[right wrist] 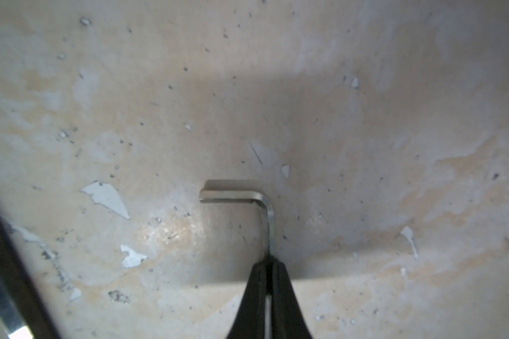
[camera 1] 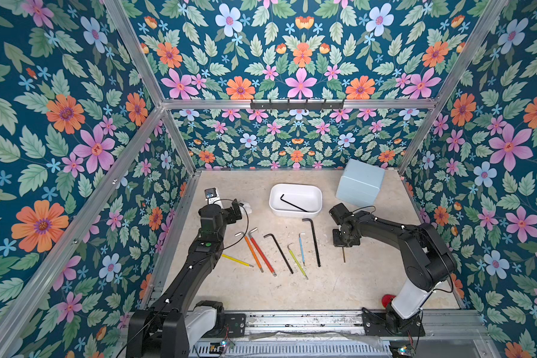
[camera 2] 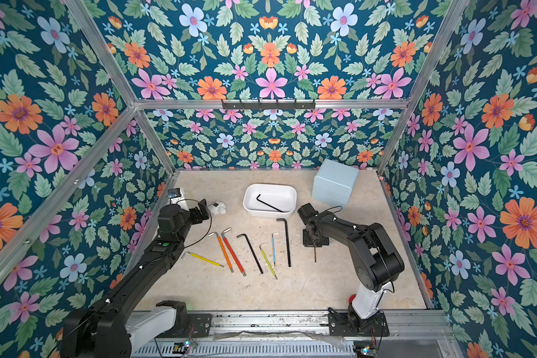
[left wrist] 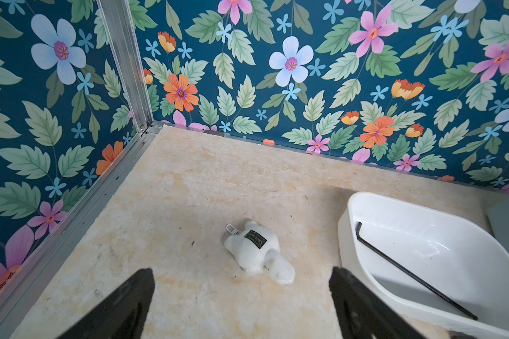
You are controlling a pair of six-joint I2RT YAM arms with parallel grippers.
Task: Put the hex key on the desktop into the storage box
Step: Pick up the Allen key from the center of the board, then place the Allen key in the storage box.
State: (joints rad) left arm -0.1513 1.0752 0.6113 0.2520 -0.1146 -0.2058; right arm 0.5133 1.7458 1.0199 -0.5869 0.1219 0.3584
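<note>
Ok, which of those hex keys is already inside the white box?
The thin black hex key lying diagonally in the storage box. All the others are outside it, one silver hex key pinched in the right gripper.

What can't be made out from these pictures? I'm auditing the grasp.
- Right wrist view: the shut right hand hides the long end of the silver hex key; contact with the desktop is unclear.
- Both top views: the right arm covers that grip.
- Left wrist view: frame edge cuts off the storage box; label on plush toy too small.

silver l-shaped hex key (right wrist: 267, 214) on beige desktop (right wrist: 365, 132), white storage box (camera 1: 289, 213) upright
</note>
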